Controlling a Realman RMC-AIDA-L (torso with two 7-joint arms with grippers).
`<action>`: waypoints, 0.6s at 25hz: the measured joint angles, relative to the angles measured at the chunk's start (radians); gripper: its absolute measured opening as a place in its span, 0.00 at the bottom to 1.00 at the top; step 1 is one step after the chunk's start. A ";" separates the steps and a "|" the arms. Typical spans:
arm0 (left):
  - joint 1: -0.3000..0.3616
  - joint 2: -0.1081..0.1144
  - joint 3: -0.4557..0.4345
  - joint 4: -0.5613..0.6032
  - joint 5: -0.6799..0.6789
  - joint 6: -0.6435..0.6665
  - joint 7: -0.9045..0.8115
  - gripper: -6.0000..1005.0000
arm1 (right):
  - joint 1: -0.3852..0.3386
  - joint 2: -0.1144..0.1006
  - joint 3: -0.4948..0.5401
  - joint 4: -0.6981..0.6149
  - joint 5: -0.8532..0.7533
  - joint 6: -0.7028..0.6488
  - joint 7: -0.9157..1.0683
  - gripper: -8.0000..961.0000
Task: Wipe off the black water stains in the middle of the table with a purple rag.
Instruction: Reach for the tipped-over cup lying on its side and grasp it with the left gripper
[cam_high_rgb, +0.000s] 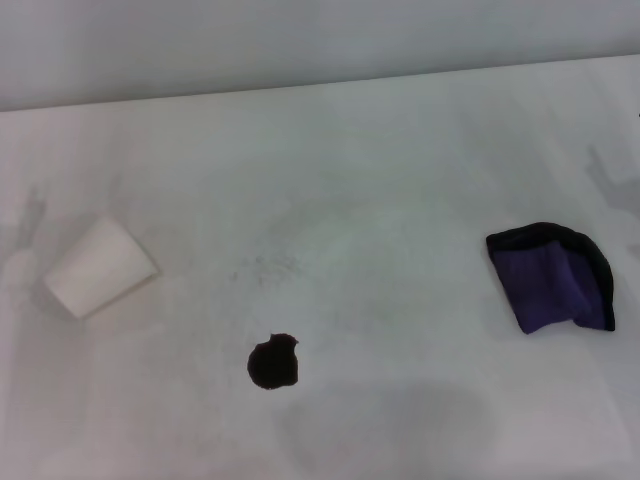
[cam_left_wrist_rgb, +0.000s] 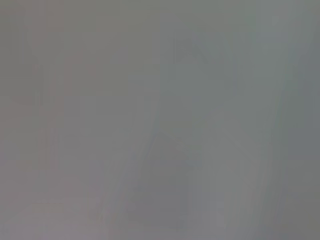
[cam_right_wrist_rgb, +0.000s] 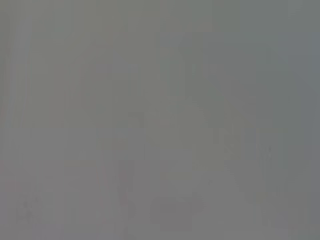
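The black water stain (cam_high_rgb: 272, 362) is a small roundish dark blot on the white table (cam_high_rgb: 380, 200), a little left of centre and towards the near edge. The purple rag (cam_high_rgb: 553, 277), folded, deep purple with black edging, lies flat on the table at the right. Neither gripper shows in the head view. Both wrist views show only plain grey surface, with no fingers and no task object in them.
A white paper cup (cam_high_rgb: 99, 268) lies on its side at the left of the table. Faint grey speckles (cam_high_rgb: 268, 266) mark the tabletop above the stain. The table's far edge (cam_high_rgb: 300, 88) meets a grey wall.
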 joint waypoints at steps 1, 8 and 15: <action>0.000 0.000 0.000 0.000 0.000 0.000 0.000 0.89 | 0.000 0.000 0.000 0.000 0.000 0.000 0.000 0.89; 0.000 0.000 0.000 0.000 0.000 0.000 0.000 0.89 | 0.000 0.000 0.000 -0.001 0.000 0.000 0.000 0.89; -0.001 0.000 -0.002 0.000 0.000 -0.003 0.000 0.89 | 0.000 0.000 0.000 -0.001 0.000 0.000 0.000 0.89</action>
